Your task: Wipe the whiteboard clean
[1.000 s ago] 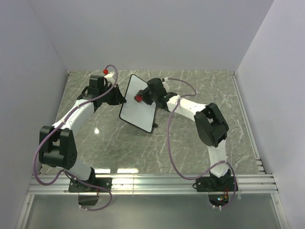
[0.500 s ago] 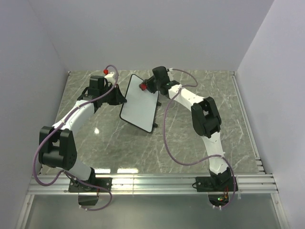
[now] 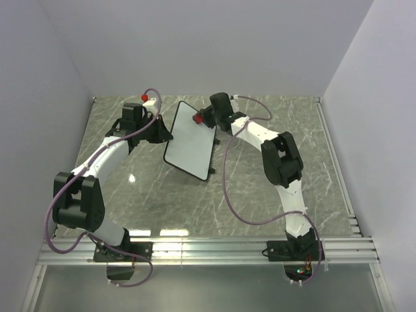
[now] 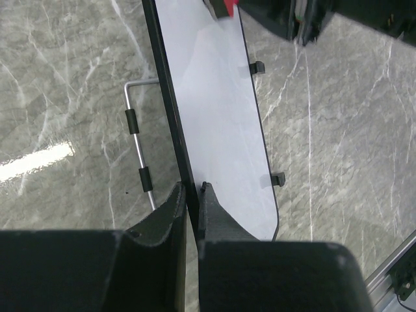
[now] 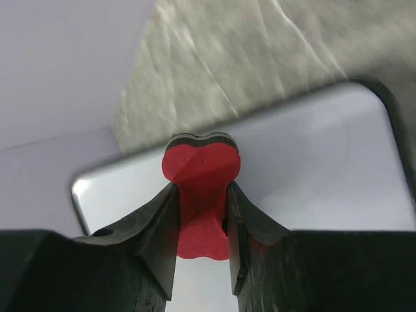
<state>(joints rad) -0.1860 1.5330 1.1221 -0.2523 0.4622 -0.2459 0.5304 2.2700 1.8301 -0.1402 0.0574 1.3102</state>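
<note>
The grey marbled surface point(image 3: 260, 188) lies under both my arms. The whiteboard point(image 3: 188, 146) stands between my two pincers, tipped up on edge rather than lying flat. Its long axis runs from just ahead of my left pincer out toward the back wall, and its plain white face is turned toward my right arm.

My left pincer point(image 4: 193, 195) is closed narrowly on the board's thin black rim, one finger on each side of the near long edge. From there the white face stretches away in front of it and to its right. A bent wire stand point(image 4: 134, 146) with two black sleeves sits just to the left of that pincer, behind the board.

My right pincer point(image 5: 201, 195) is clamped on the waist of the red eraser point(image 5: 201, 166), whose black-backed head sticks out beyond the fingertips. The board's face fills the space right behind the head, with a rounded corner to the upper right. I cannot tell whether the head touches the board.

Two small black tabs point(image 4: 257, 67) sit on the board edge farthest from my left pincer.
</note>
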